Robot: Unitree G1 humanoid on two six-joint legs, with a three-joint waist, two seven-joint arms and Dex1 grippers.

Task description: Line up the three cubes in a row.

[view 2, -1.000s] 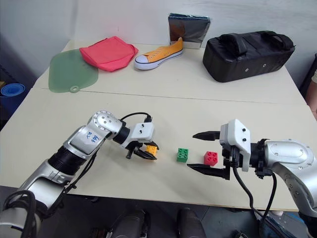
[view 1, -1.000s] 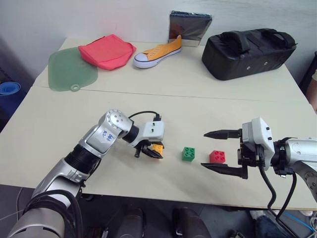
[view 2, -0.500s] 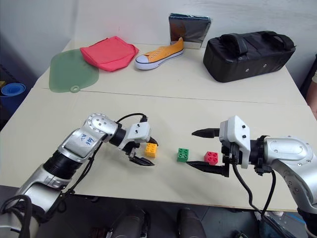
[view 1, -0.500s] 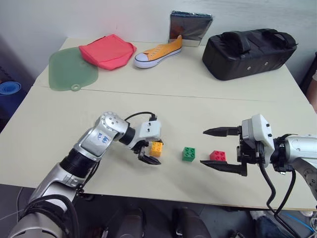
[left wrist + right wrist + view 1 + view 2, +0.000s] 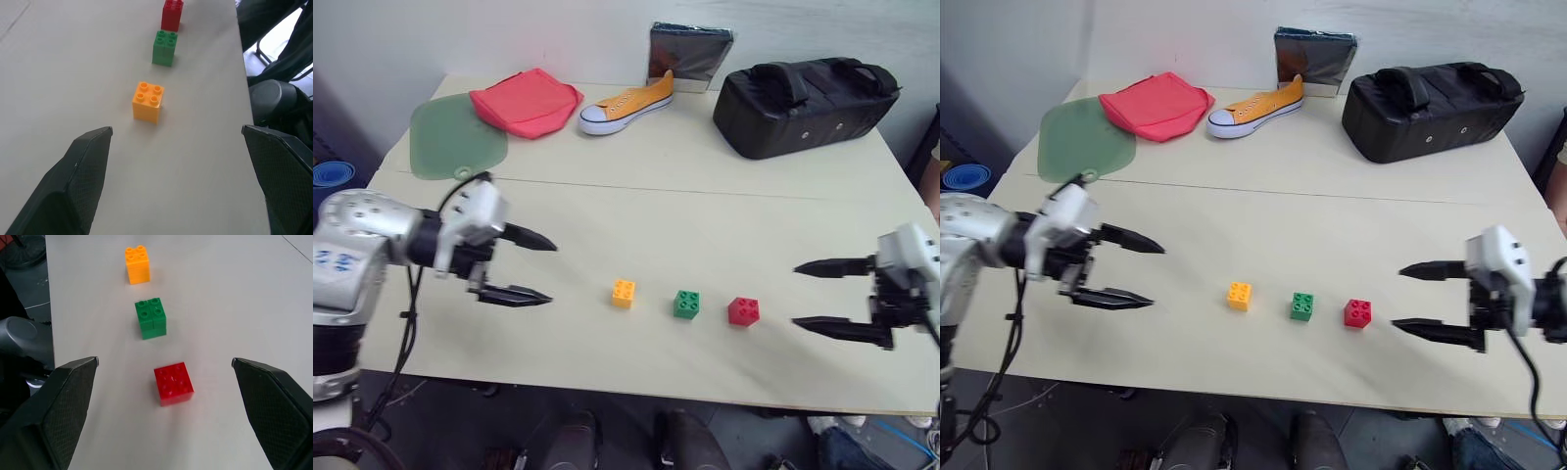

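Both our arms have drawn outward: left gripper (image 5: 536, 267) and right gripper (image 5: 813, 294) gape wide, holding nothing, well apart from yellow-orange cube (image 5: 624, 293), green cube (image 5: 685, 304), red cube (image 5: 743, 310), rowed near the table (image 5: 705, 196)'s near edge.

A robot test room or lab is suggested: a plain beige table (image 5: 705, 196) is set against a bare white wall (image 5: 509, 34), scattered with unrelated practice props.

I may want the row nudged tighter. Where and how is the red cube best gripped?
Probably by the red cube's two flat side walls, below the studs, with the open right gripper coming from its free right side; the green cube stands on its left.
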